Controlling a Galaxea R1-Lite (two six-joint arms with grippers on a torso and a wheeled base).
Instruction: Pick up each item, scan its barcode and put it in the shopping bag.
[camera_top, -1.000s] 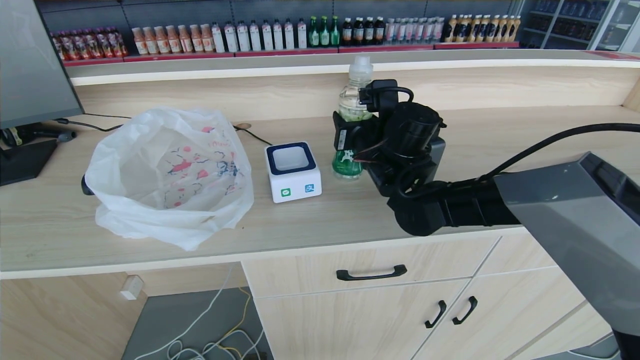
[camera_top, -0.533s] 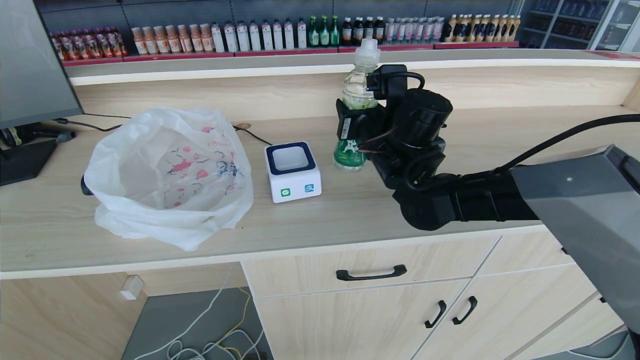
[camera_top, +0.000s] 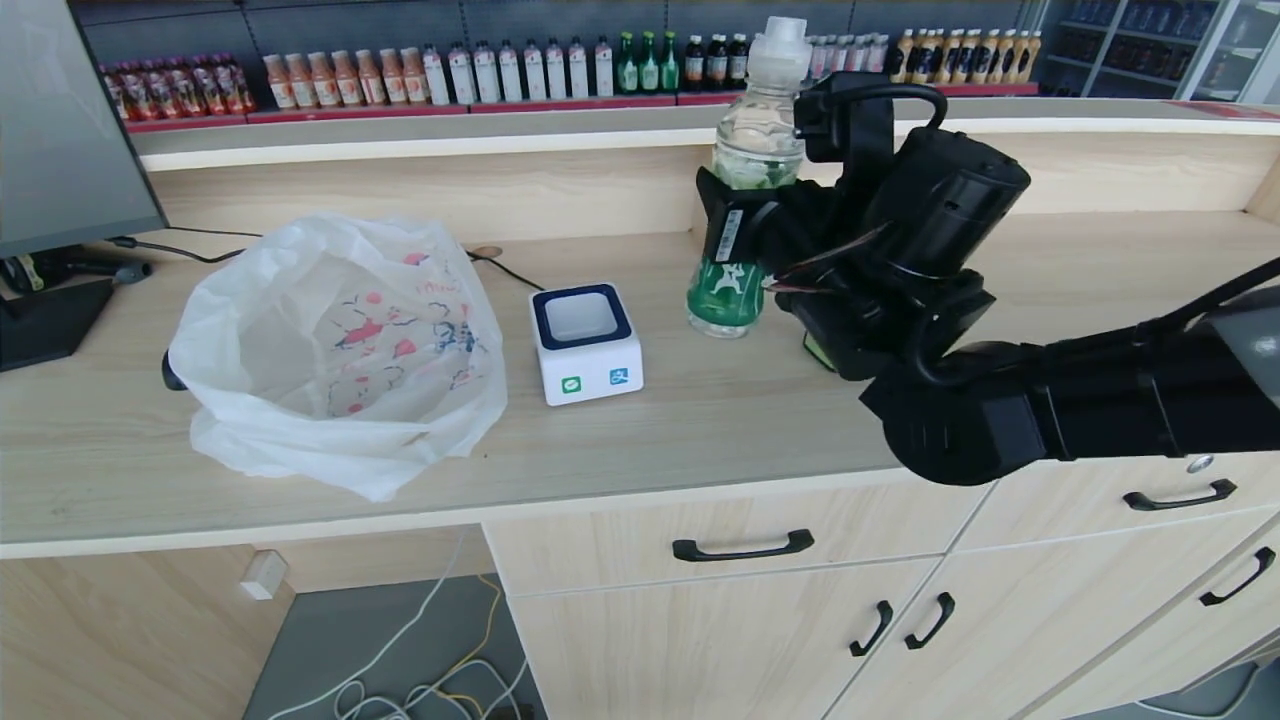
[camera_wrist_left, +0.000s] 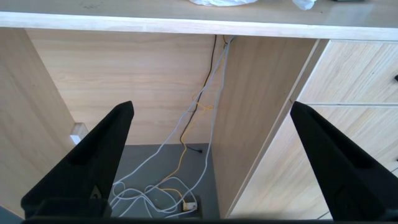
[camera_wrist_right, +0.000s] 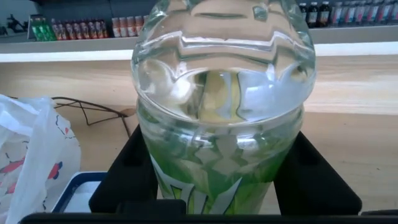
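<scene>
First, in the head view, the right gripper was squeezed shut around the bottle. It held the bottle standing straight up, and the bottle looked lifted off the counter. The scanner sat lower down on the bottle's left, between it and the shopping bag. So the bottle likely had to go left and down, and maybe turn, to show its barcode. Next, in the left wrist view, the left gripper was held up in front of the counter with its fingers wide apart, holding nothing, with some cables in view. Last, in the right wrist view, the bottle sat tight between the black jaws, with the bag and scanner off to one side.
</scene>
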